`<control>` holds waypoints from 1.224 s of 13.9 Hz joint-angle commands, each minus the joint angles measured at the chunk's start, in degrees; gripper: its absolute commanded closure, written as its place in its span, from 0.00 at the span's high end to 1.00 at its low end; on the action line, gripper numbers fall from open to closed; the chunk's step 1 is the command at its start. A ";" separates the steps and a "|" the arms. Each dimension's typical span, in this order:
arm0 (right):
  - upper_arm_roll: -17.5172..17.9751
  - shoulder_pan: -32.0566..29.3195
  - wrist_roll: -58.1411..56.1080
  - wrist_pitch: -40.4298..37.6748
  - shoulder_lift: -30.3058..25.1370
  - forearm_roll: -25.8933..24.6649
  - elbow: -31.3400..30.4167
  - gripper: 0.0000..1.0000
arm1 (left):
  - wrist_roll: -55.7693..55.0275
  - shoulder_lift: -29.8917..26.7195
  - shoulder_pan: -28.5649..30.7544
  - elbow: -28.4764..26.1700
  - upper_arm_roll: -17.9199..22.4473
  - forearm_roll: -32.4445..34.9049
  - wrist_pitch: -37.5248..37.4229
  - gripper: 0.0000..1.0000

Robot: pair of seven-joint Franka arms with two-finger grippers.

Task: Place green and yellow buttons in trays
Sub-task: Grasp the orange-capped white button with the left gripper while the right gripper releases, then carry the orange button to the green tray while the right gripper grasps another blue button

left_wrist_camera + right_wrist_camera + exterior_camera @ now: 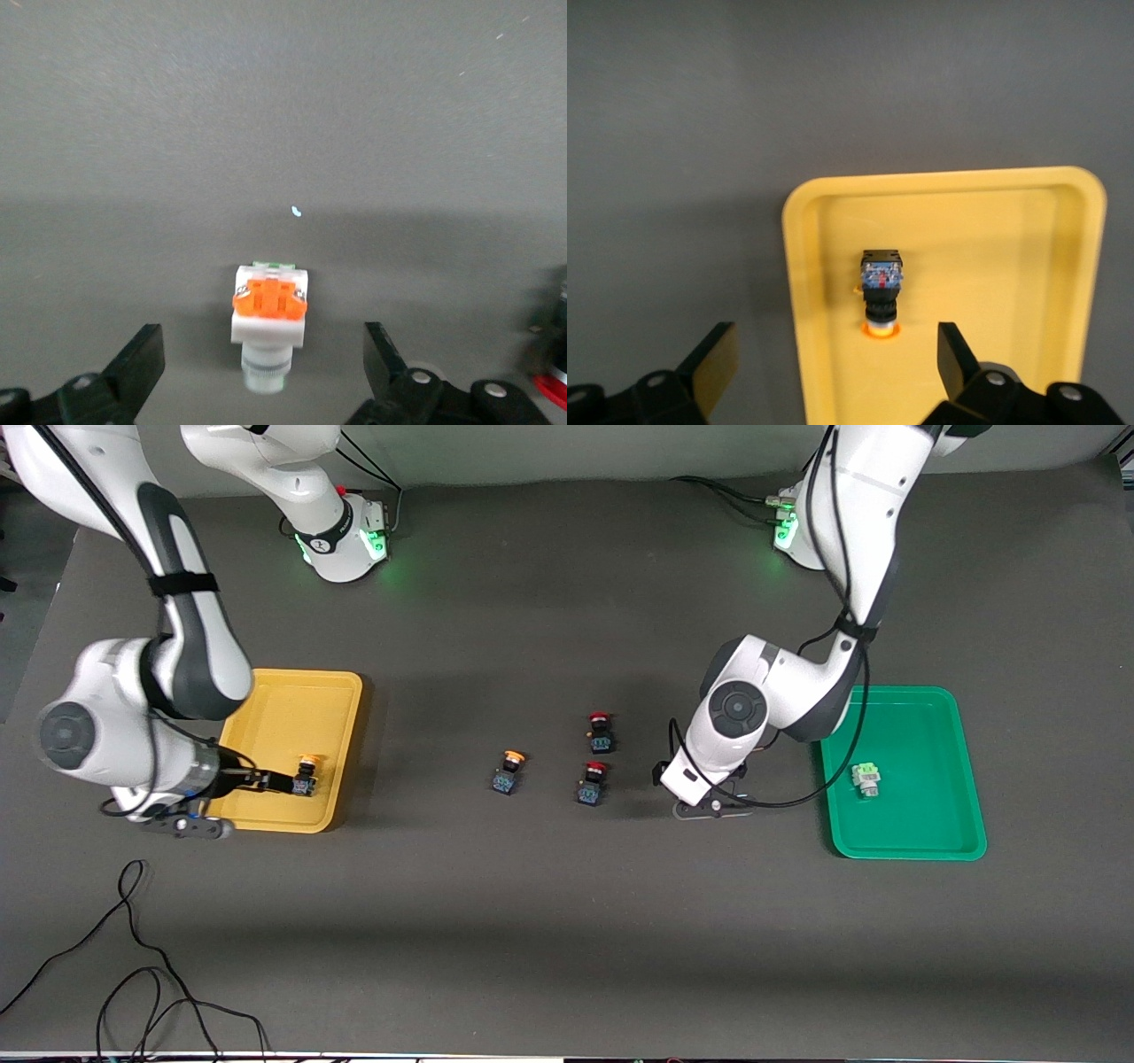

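Note:
My left gripper (264, 367) is open, low over the grey table, its fingers on either side of a white boxy button (270, 329) with an orange back. My left hand (709, 788) hides that button in the front view. Another white, light-green button (866, 778) lies in the green tray (921, 841). My right gripper (835, 372) is open above the yellow tray (806, 266), also seen in the front view (283, 717). One yellow-capped button (882, 292) lies in that tray, free of the fingers. A second yellow-capped button (508, 772) stands on the table mid-way.
Two red-capped black buttons (601, 731) (592, 781) stand on the table between the loose yellow-capped one and my left hand; one shows at the edge of the left wrist view (554, 376). A black cable (133, 957) lies near the front edge at the right arm's end.

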 commanded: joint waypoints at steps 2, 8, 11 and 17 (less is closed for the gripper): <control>-0.09 0.21 -0.93 -9.54 0.11 4.06 10.14 1.00 | -1.02 2.46 -1.20 0.10 1.07 0.01 2.96 1.00; 4.64 0.21 4.56 -8.51 0.73 4.78 11.12 1.00 | -2.85 1.85 -0.84 0.45 1.07 -0.17 1.83 0.18; 11.41 0.30 19.60 -4.64 2.30 1.54 11.21 1.00 | -2.95 -1.56 -0.23 1.24 1.16 -0.34 -1.57 0.18; 19.67 4.51 41.56 4.41 10.64 -7.24 11.21 1.00 | 7.64 -13.86 7.22 5.73 1.42 -6.57 -23.53 0.16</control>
